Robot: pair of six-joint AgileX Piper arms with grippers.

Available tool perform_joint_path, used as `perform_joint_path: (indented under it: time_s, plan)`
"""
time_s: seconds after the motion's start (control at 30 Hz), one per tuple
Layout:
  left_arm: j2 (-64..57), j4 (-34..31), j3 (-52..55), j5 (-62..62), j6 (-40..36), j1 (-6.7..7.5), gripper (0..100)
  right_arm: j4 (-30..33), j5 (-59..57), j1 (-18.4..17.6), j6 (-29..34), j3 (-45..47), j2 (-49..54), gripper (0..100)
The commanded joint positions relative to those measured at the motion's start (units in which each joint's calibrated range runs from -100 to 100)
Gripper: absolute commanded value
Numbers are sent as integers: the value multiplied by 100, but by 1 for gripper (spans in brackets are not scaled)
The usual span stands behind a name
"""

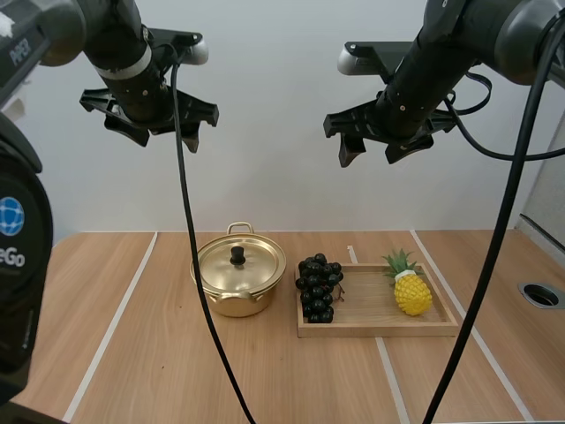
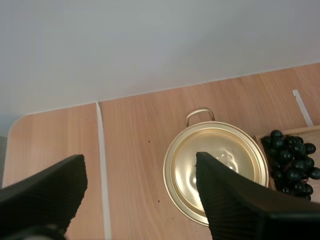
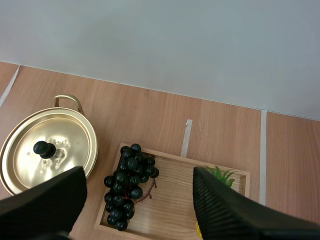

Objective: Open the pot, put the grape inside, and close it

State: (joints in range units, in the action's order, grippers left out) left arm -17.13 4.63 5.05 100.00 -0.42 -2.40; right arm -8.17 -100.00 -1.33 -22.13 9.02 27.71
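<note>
A gold pot (image 1: 238, 281) with its lid on and a black knob (image 1: 237, 255) stands on the table, left of a wooden tray (image 1: 378, 329). A dark bunch of grapes (image 1: 318, 288) lies on the tray's left end. My left gripper (image 1: 163, 134) hangs open high above the table, up and left of the pot. My right gripper (image 1: 369, 152) hangs open high over the tray. From the left wrist, the pot (image 2: 215, 170) and grapes (image 2: 292, 159) lie far below the pot partly behind the right finger. From the right wrist, pot (image 3: 47, 152) and grapes (image 3: 127, 185) show below.
A small yellow pineapple (image 1: 411, 288) lies on the tray's right end, also near the grapes in the right wrist view as green leaves (image 3: 222, 175). White tape lines (image 1: 110, 331) cross the tabletop. A round hole (image 1: 540, 294) sits near the table's right edge.
</note>
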Motion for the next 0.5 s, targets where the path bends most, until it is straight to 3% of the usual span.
perform_joint_path:
  time_s: [0.0,0.47]
  plan:
    - [15,485,443,0,294,-11,100,-98,0,-7,-26,21,62,100]
    - [15,990,1741,-210,1255,13,100,-263,0,-7,-26,21,62,100]
